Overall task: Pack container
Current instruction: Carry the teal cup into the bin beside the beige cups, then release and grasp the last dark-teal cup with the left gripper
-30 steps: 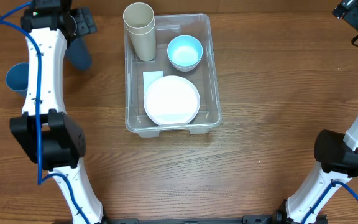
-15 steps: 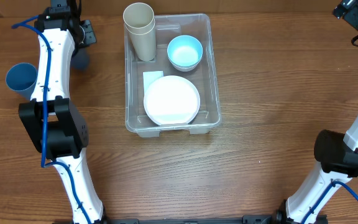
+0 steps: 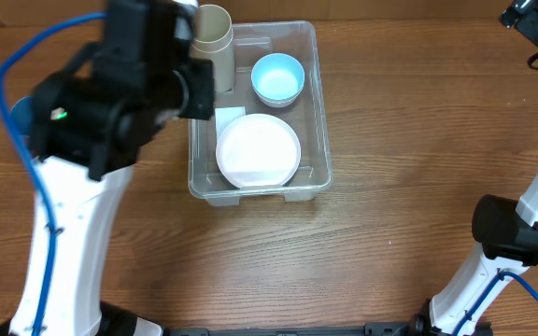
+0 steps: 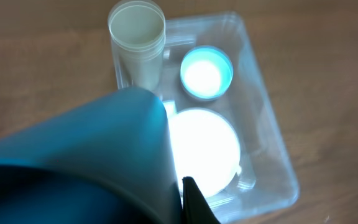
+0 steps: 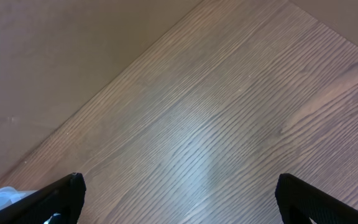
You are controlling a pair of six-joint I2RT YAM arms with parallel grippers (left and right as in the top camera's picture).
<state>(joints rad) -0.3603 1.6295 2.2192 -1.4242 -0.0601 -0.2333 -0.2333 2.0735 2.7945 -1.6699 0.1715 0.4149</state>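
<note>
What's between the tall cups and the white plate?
Overhead, a small white label on the container floor lies between the cups and the plate.

container (image 3: 320, 112): clear glossy plastic | table (image 3: 390, 187): matt grained wood

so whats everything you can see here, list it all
container: 1, clear, middle of the table
tall cups: looks like 2 stacked, beige, back left corner of the container
bowl: 1, light blue, back right of the container
plate: 1, white, front of the container
label: 1, white, on the container's base beside the plate
blue cups: 2, dark blue, one in the air over the container's left side, one on the table at the left
table: 1, brown wood, under everything
left gripper: 1, black, shut on a blue cup
right gripper: 1, black, open, over bare table
</note>
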